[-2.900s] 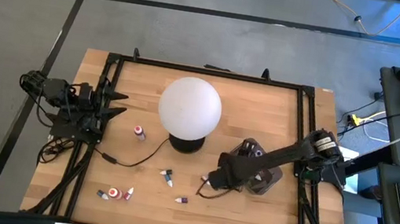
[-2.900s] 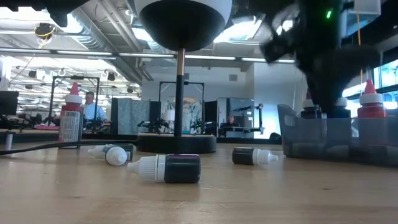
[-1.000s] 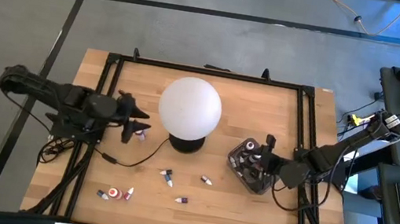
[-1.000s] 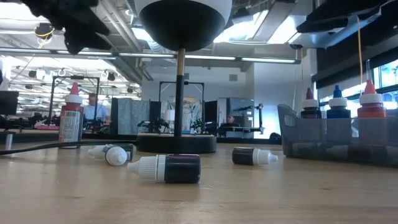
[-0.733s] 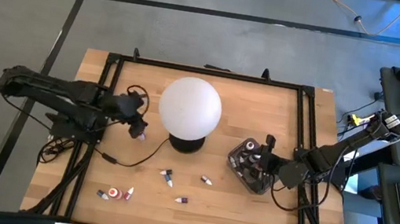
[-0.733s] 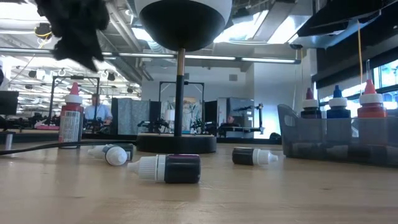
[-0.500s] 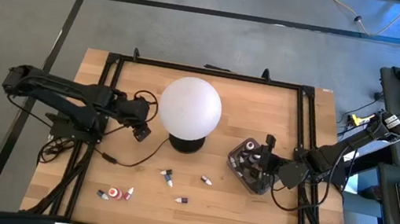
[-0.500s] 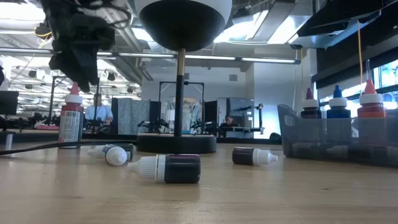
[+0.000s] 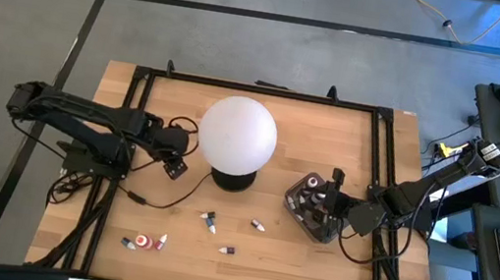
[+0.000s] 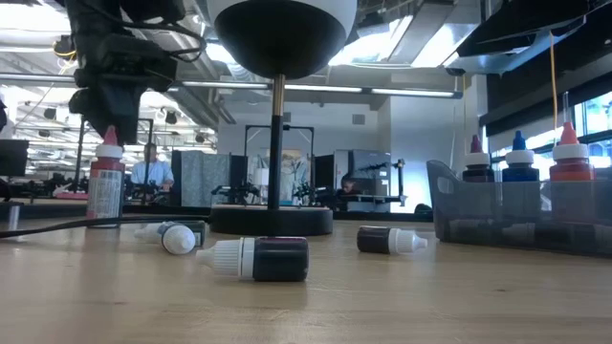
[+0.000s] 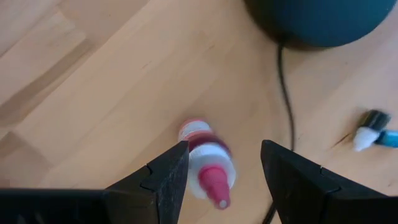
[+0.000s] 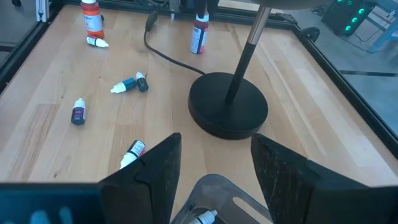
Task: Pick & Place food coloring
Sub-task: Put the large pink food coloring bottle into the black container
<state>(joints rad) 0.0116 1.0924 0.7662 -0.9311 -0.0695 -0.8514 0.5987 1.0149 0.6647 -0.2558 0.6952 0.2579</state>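
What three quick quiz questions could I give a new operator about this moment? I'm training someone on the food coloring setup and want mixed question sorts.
1. True or false: the left gripper has its fingers open on either side of the upright red bottle.
2. Multiple choice: the upright bottles in the tray stand on which side of the globe lamp in the high view? A) left B) right C) behind it
3. Fill in: the right gripper hovers open near the ____.

Key: 1 true; 2 B; 3 tray
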